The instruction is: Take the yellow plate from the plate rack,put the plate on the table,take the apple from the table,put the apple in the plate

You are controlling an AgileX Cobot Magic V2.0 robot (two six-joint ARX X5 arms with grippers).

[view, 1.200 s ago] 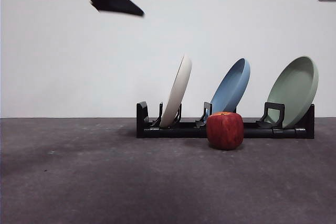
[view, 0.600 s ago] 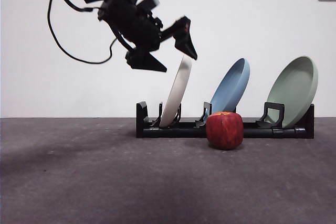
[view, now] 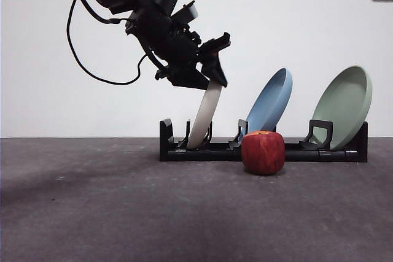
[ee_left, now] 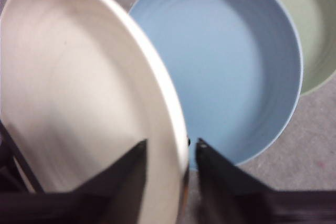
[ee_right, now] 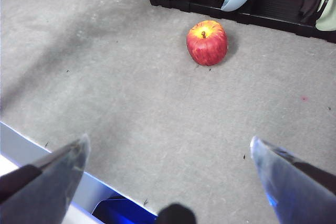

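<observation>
While the yellow plate (view: 206,115) stands leaning in the first slot of the plate rack (view: 264,150), the front view shows the left gripper (view: 212,72) down at its top rim, a dark arm reaching in from the upper left. One jaw sits on each face of the plate's edge. The blue plate (view: 270,101) and the pale green plate (view: 345,105) lean in their own slots further along. The apple (view: 263,152) sits on the table (view: 92,213) just in front of the rack, between the yellow and blue plates.

From the left wrist view, the two black jaws straddle the rim of the yellow plate (ee_left: 89,93), close against it on either side; I cannot say for sure that they have pinched tight, so the grip looks about to be made rather than made. The blue plate (ee_left: 236,61) fills the space behind it.

From the right wrist view, the right gripper (ee_right: 168,156) hangs well back over bare table with its jaws spread wide and nothing between them. The apple (ee_right: 207,42) lies untouched ahead of it, near the rack (ee_right: 273,3).

By my reckoning the task has barely started: the plate is not yet lifted out, and setting it down, fetching the apple and placing it are all left.
</observation>
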